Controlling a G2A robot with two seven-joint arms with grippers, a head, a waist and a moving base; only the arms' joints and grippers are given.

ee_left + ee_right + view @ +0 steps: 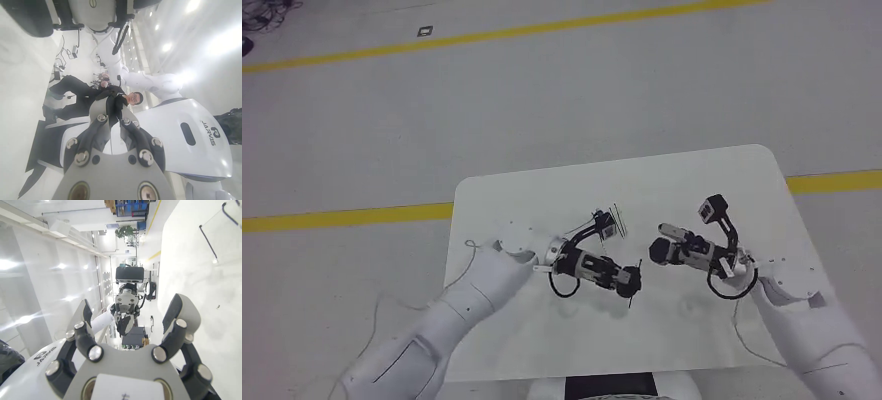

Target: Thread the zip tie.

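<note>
Looking down first on the table [692,180]: broad, matt white, smooth, rounded at the corners. Next, over its middle, two arms [482,290] in glossy white shells, ending in grey metal palms with black linkages and round silver rivets. On the left gripper [637,280]: black-lined tips pressed tight together, clamped on the zip tie [631,298], aimed at the right gripper [656,250] across a small gap. On that one: fingers [186,308] spread wide apart, grey outside, faced with ribbed black rubber. Down to the zip tie itself: a hair-thin, straight black plastic strip, running in the left wrist view from between the shut tips back toward the palm, and from above crossing the tips and sticking out to either side. Smallest, lying flat on the table just beyond the left wrist: loose ties [615,214], several thin dark strips close together, apart from the held one.
</note>
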